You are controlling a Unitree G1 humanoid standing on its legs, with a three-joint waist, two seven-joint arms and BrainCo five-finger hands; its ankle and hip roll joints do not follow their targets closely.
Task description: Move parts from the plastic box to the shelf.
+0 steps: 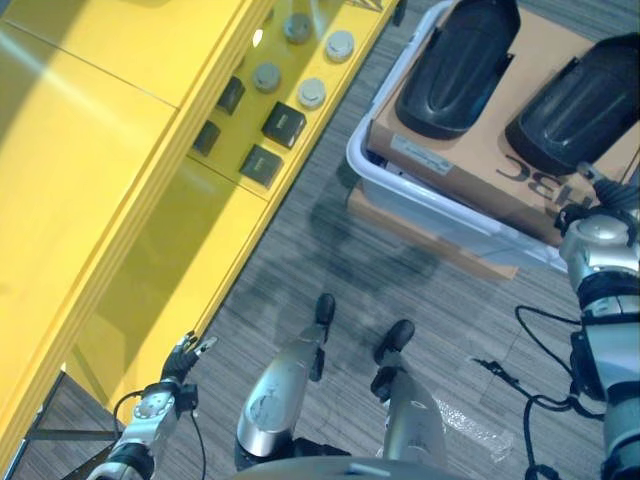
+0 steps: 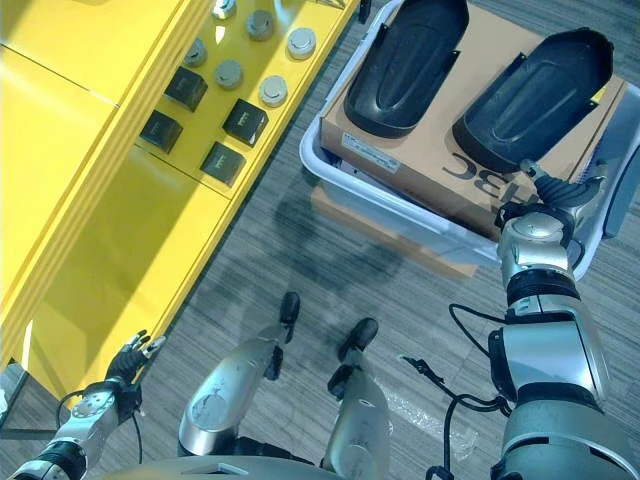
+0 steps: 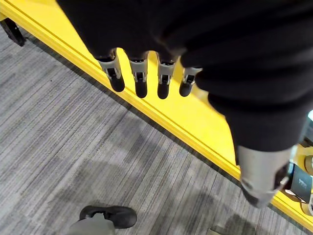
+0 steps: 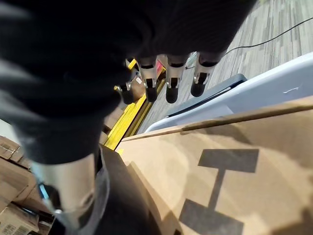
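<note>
Plastic box (image 2: 322,160), pale, on grey carpet: holds a cardboard box (image 2: 470,150) bearing two black moulded parts (image 2: 405,62), the nearer part (image 2: 535,95) lying just beyond the right hand (image 2: 553,192), whose fingers are straight and relaxed over the cardboard, holding nothing. Yellow shelf (image 1: 120,200): carries small black blocks (image 1: 284,124) and grey round caps (image 1: 311,93), well apart from the left hand (image 1: 187,356), which hangs beside the shelf's edge with fingers straight and empty.

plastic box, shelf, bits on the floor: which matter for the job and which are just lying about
Job:
plastic box
two black parts on its cardboard
yellow shelf
right hand

Lying about:
clear plastic wrap on the floor
left hand, idle
</note>
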